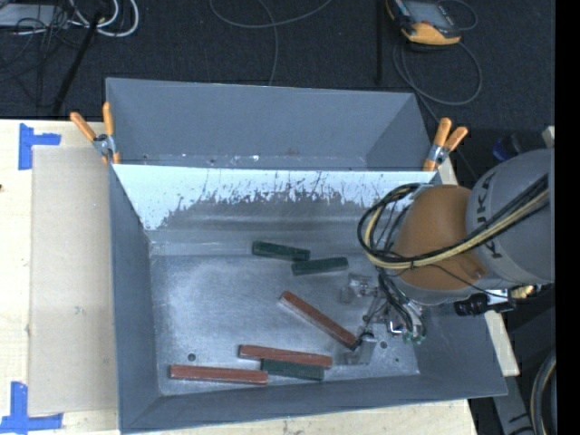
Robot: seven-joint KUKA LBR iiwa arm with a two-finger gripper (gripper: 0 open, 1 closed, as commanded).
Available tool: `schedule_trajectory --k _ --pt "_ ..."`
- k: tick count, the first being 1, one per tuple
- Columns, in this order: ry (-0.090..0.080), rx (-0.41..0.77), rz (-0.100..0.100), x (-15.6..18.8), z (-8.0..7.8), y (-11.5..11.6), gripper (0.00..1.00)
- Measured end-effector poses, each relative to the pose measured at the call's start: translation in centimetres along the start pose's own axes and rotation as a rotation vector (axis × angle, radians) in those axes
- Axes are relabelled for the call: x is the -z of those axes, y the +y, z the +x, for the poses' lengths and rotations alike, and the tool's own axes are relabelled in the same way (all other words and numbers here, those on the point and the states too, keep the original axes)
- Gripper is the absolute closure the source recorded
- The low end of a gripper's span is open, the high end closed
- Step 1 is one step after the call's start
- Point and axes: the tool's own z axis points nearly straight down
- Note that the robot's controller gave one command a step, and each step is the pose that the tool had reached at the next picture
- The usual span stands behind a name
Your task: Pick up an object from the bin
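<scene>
Brown flat stick (317, 319), lying diagonally at lower centre-right of the grey bin (199, 306) — end effector (370, 335) down at its lower-right end, open or closed unclear — nothing lifted yet.

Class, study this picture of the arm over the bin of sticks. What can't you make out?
All in the camera view:
Whether the gripper touches the diagonal brown stick: that end is lost in dark clutter.
The bin floor at right: hidden under the orange wrist cover.
Whether the low green stick is overlapped by the low brown stick: too small.
</scene>
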Motion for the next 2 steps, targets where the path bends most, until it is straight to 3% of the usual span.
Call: schedule_trajectory --k 1,2 --pt "0.004 0.003 0.000 0.0 0.1 0.0 1.00" --pt "-0.004 0.038 0.000 13.6 0.3 -1.0 1.00"
